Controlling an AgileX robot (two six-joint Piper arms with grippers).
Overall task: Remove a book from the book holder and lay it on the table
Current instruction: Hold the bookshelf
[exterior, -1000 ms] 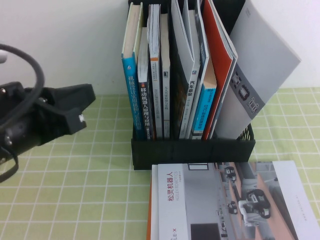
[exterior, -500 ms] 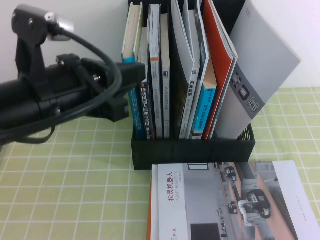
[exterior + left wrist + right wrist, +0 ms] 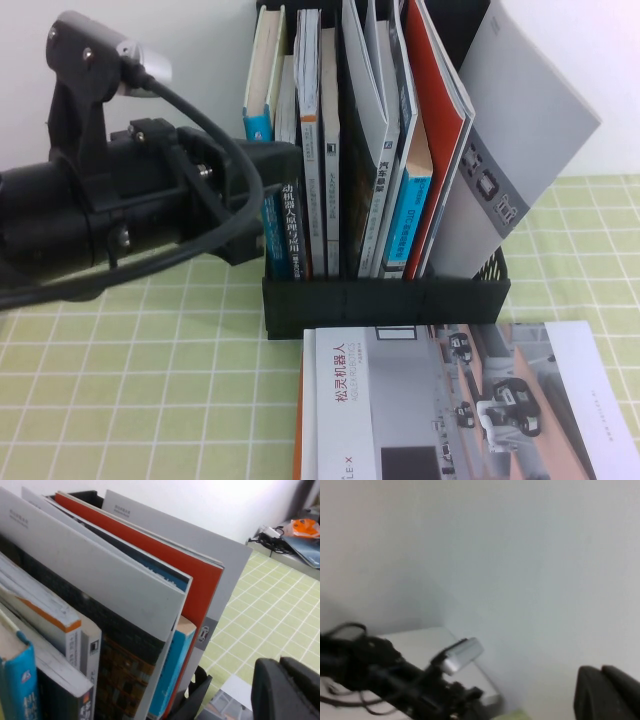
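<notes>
Left gripper [image 3: 275, 200] beside book holder [image 3: 385, 300], finger state unclear; right gripper [image 3: 607, 692] parked, unclear too.
Reaching stage: needs alignment on grey brochure [image 3: 525, 150].

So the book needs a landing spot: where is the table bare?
Bare table lies left of the flat brochure, under the left gripper. Crowded: in front of the book holder. Small strip right of it. Right gripper is away.

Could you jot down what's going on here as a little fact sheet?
rack: black book holder on the checked table, packed with upright books
grey brochure: the book leans in the rightmost slot
lying flat: another brochure in front of the rack
left tool: at the rack's left end
right tool: away, facing the wall
</notes>
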